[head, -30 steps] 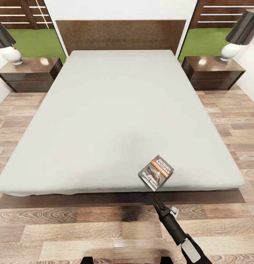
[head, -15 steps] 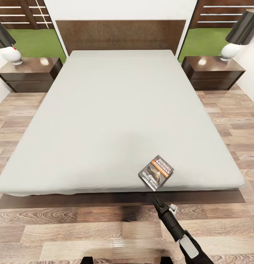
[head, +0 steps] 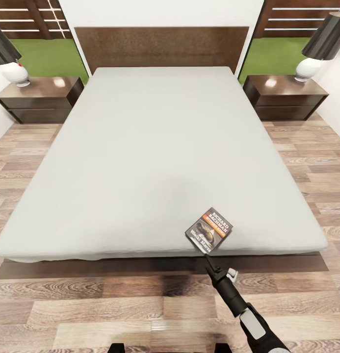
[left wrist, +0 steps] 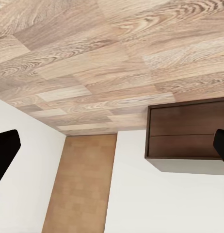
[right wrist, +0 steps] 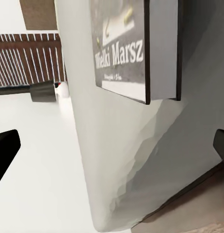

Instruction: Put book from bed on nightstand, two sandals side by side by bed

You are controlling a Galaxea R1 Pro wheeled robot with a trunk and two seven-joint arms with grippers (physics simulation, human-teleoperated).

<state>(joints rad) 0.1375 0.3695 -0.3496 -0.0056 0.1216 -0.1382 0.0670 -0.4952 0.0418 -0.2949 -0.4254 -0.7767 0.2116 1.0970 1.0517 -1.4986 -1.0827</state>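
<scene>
Greyish book [head: 209,231] near bed's [head: 140,162] foot edge

The small thick hardcover with a greyish cover and orange band [head: 209,230], lying at about five o'clock on the light-grey mattress, carries white lettering: "RICHARD BACHMAN" along its upper edge in the head view. Up close in the right wrist view, the cover [right wrist: 122,46] reads "Wielki Marsz"; the finer line beneath is too small to read.
</scene>
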